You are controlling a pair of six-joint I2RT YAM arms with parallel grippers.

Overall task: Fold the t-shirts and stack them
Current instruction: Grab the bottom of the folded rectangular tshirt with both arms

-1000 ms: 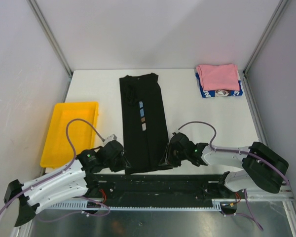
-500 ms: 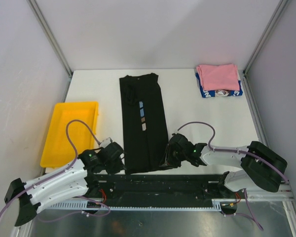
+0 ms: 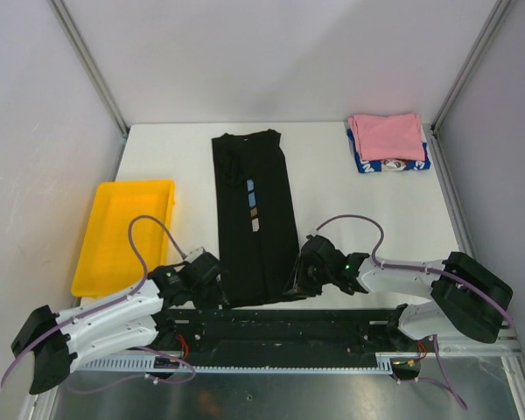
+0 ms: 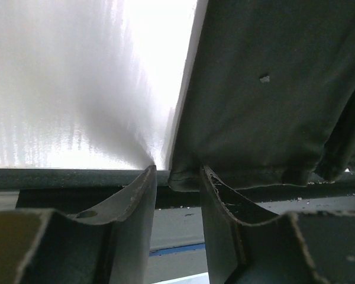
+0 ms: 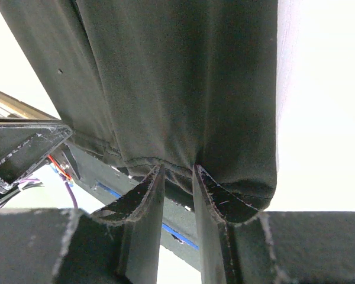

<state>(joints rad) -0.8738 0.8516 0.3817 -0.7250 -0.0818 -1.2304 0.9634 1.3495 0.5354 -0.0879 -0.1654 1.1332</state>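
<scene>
**Both grippers meeting the near hem of the black shirt**

The left gripper [image 4: 177,171] is standing with its jaws parted, the shirt's near left corner sitting at their mouth and not clamped. The right gripper [image 5: 177,169] is nosing the hem near the right corner with a narrower gap. Whether it is pinching the cloth, I cannot tell.

Both arms are reaching low along the near table [image 3: 359,210] edge, probably because the two hem corners are the natural handles for folding the shirt toward its collar.

The black t-shirt [image 3: 254,219] is lying flat as a long narrow strip. Its long axis is running from the near edge toward the far side, collar pointing away and print facing up.

The pink t-shirt [image 3: 385,136] is resting folded on the blue-and-white t-shirt [image 3: 394,165] at the far right corner, well apart. The yellow tray [image 3: 114,254] is sitting at the left.
</scene>
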